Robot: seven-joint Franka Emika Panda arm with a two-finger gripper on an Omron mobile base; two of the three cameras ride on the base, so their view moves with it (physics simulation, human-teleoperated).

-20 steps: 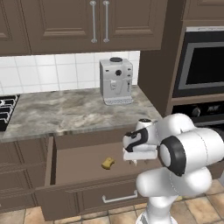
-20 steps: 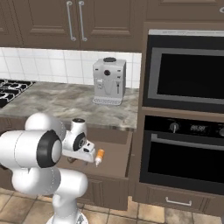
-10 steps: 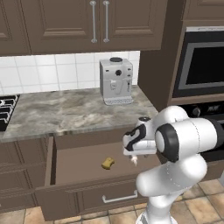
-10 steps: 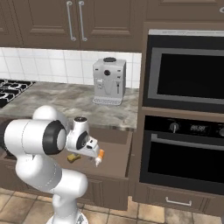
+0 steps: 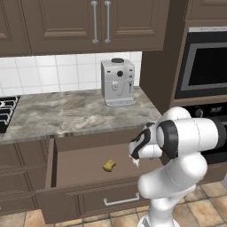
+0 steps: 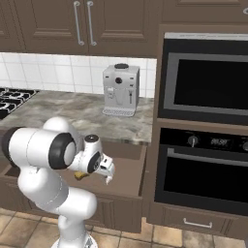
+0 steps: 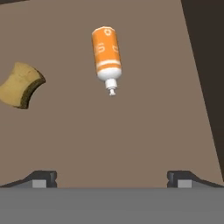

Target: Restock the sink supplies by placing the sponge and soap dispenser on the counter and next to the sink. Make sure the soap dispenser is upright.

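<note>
In the hand view the soap dispenser [image 7: 106,53], an orange bottle with a white pump, lies on its side on the brown drawer floor, nozzle pointing toward me. The mustard sponge [image 7: 20,85] lies to its left, also seen in the open drawer [image 5: 109,165] and partly behind the arm [image 6: 81,175]. My gripper [image 7: 111,179] hangs open above the drawer floor, holding nothing, short of the bottle. From the base it hovers over the drawer's right part [image 5: 135,159] [image 6: 107,172]. The marbled counter [image 5: 66,113] runs above the drawer. The sink is out of view.
A silver coffee machine [image 5: 117,82] stands at the back of the counter by the tall oven cabinet [image 6: 208,121]. A stove [image 5: 5,113] edges the counter's left end. The drawer's front panel [image 5: 88,199] sticks out toward the base.
The arm's big links have swung round and the hand has sunk slightly over the drawer. The jaws stay open. The sponge has not moved.
</note>
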